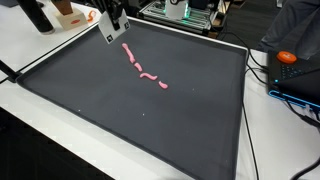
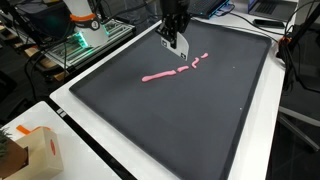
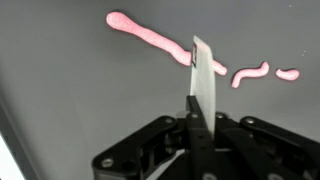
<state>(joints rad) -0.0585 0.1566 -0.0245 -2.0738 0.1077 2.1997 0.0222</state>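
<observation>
A pink dough-like strip (image 3: 150,35) lies on a dark grey mat (image 1: 150,120), cut into a long piece and a few short pieces (image 3: 250,73). It shows in both exterior views (image 1: 145,70) (image 2: 160,75). My gripper (image 3: 196,122) is shut on a thin white flat blade (image 3: 205,80), held upright. The blade's tip is over the strip, at the gap between the long piece and the short ones. In both exterior views the gripper (image 1: 113,24) (image 2: 175,32) hangs above the mat near one end of the strip, with the blade (image 1: 111,34) (image 2: 169,43) pointing down.
The mat has a dark border and lies on a white table (image 1: 40,130). An orange object (image 1: 287,57) and cables lie beyond one edge. A cardboard box (image 2: 30,150) stands at a table corner. Electronics with green light (image 2: 78,45) stand behind the mat.
</observation>
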